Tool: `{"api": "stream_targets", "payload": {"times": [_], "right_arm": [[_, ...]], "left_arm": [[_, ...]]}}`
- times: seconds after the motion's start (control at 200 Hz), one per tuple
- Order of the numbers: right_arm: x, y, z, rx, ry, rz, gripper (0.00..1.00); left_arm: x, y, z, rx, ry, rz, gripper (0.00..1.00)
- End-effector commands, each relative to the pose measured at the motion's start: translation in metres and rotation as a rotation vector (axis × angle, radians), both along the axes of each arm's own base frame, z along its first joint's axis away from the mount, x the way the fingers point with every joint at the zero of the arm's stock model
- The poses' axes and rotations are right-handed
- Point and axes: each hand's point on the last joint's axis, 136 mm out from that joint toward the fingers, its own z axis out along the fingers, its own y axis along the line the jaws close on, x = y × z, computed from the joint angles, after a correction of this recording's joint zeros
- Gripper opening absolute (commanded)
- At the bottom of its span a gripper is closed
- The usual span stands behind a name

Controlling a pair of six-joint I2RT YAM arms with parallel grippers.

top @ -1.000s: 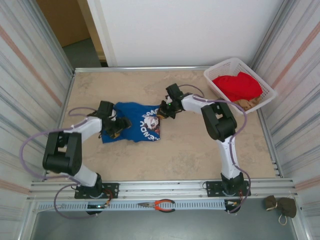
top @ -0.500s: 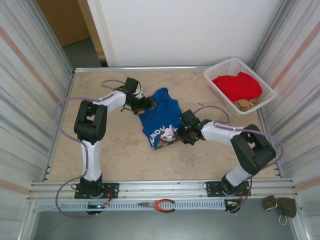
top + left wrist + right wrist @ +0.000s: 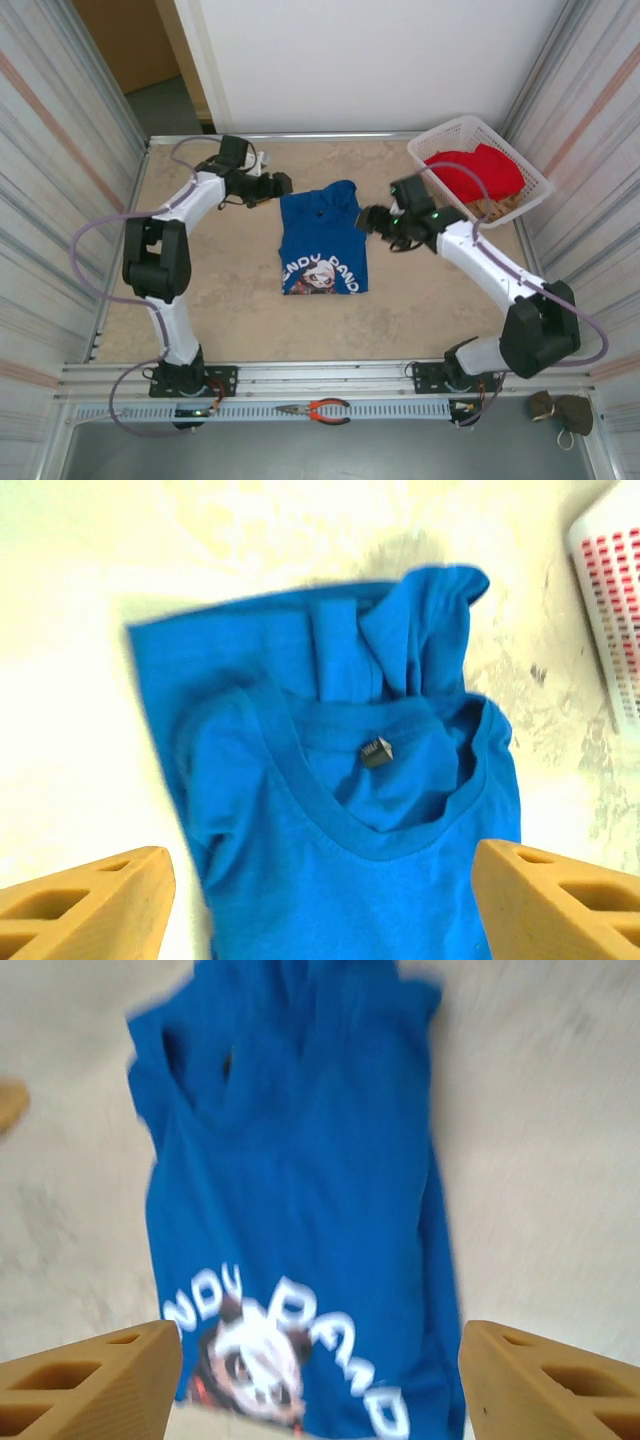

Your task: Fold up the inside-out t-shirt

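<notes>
The inside-out t-shirt (image 3: 322, 238) is royal blue and lies lengthwise at the table's middle, collar at the far end, white lettering and a cartoon print at the near end. My left gripper (image 3: 282, 185) hovers just off the shirt's far left corner, open. In the left wrist view the collar and its dark tag (image 3: 376, 751) lie below my left gripper (image 3: 320, 910), with nothing between the tan fingers (image 3: 85, 905). My right gripper (image 3: 367, 220) stands open at the shirt's right edge. In the right wrist view the shirt (image 3: 300, 1190) lies beneath my right gripper (image 3: 320, 1385), untouched.
A white basket (image 3: 527, 165) at the back right holds a red garment (image 3: 475, 172) and a tan cloth (image 3: 495, 208). Pliers (image 3: 318, 409) lie on the front rail. Corrugated walls close in both sides.
The shirt went from lying crosswise at the left to a lengthwise spread in the middle. My right gripper opened and let it go. My left arm swung to the shirt's far end.
</notes>
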Motion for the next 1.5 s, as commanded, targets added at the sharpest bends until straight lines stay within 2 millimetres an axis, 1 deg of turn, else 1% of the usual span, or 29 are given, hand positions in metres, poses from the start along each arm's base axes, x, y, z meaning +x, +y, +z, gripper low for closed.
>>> {"api": "stream_targets", "payload": {"times": [0.0,0.095,0.15,0.276,0.341,0.416,0.511,0.521,0.536,0.701,0.772,0.797,0.842,0.877,0.897,0.937,0.962,1.002,1.027,1.072,1.132,1.152,1.162,1.268,1.388,1.498], "right_arm": [[0.015,0.006,-0.017,0.017,0.043,0.186,0.79],[0.039,0.011,-0.033,0.041,0.077,0.231,0.80],[0.049,0.012,-0.048,0.041,0.112,0.238,0.80],[0.066,0.012,-0.083,0.039,0.176,0.237,0.78],[0.073,0.013,-0.094,0.047,0.193,0.235,0.76],[0.079,0.014,-0.103,0.051,0.203,0.231,0.75],[0.084,0.017,-0.109,0.070,0.215,0.233,0.74],[0.084,0.018,-0.109,0.071,0.214,0.233,0.74],[0.085,0.018,-0.111,0.072,0.219,0.232,0.73],[0.094,0.022,-0.122,0.085,0.235,0.223,0.71],[0.099,0.025,-0.127,0.102,0.244,0.218,0.68],[0.100,0.026,-0.127,0.109,0.244,0.217,0.65],[0.103,0.028,-0.129,0.117,0.247,0.214,0.57],[0.105,0.029,-0.130,0.126,0.253,0.213,0.46],[0.106,0.030,-0.130,0.132,0.252,0.214,0.38],[0.106,0.031,-0.128,0.143,0.251,0.217,0.25],[0.106,0.032,-0.126,0.147,0.248,0.216,0.16],[0.105,0.032,-0.120,0.152,0.237,0.222,0.06],[0.105,0.032,-0.115,0.156,0.226,0.225,0.00],[0.103,0.031,-0.106,0.156,0.209,0.223,0.00],[0.100,0.029,-0.090,0.165,0.180,0.224,0.00],[0.099,0.029,-0.085,0.166,0.168,0.224,0.00],[0.098,0.028,-0.083,0.166,0.163,0.223,0.00],[0.093,0.028,-0.056,0.180,0.109,0.224,0.00],[0.094,0.028,-0.030,0.199,0.050,0.223,0.00],[0.102,0.029,-0.008,0.206,-0.004,0.223,0.00]], "left_arm": [[-0.007,-0.007,-0.021,0.047,0.028,-0.071,0.78],[-0.003,-0.014,-0.036,0.100,0.029,-0.110,0.77],[-0.002,-0.016,-0.046,0.132,0.044,-0.126,0.76],[-0.002,-0.019,-0.060,0.181,0.053,-0.143,0.76],[-0.002,-0.019,-0.063,0.181,0.057,-0.141,0.75],[-0.003,-0.019,-0.065,0.183,0.059,-0.140,0.73],[-0.003,-0.019,-0.066,0.179,0.059,-0.141,0.70],[-0.004,-0.019,-0.075,0.184,0.078,-0.142,0.70],[-0.004,-0.019,-0.078,0.185,0.083,-0.143,0.70],[0.000,-0.021,-0.087,0.184,0.095,-0.135,0.70],[0.004,-0.021,-0.091,0.186,0.097,-0.129,0.69],[0.005,-0.021,-0.092,0.186,0.097,-0.129,0.68],[0.008,-0.022,-0.094,0.184,0.095,-0.127,0.62],[0.010,-0.023,-0.094,0.181,0.092,-0.127,0.55],[0.011,-0.024,-0.095,0.179,0.094,-0.125,0.49],[0.013,-0.025,-0.094,0.175,0.088,-0.126,0.40],[0.013,-0.025,-0.093,0.175,0.086,-0.125,0.32],[0.014,-0.025,-0.090,0.173,0.078,-0.121,0.19],[0.014,-0.025,-0.086,0.172,0.065,-0.121,0.11],[0.014,-0.022,-0.080,0.180,0.051,-0.109,0.00],[0.014,-0.018,-0.067,0.176,0.021,-0.091,0.00],[0.013,-0.016,-0.067,0.175,0.020,-0.083,0.00],[0.014,-0.015,-0.057,0.169,-0.003,-0.077,0.00],[0.008,-0.006,-0.032,0.153,-0.052,-0.040,0.00],[0.005,0.002,-0.011,0.130,-0.094,-0.008,0.00],[0.007,0.007,0.005,0.112,-0.128,0.012,0.00]]}}
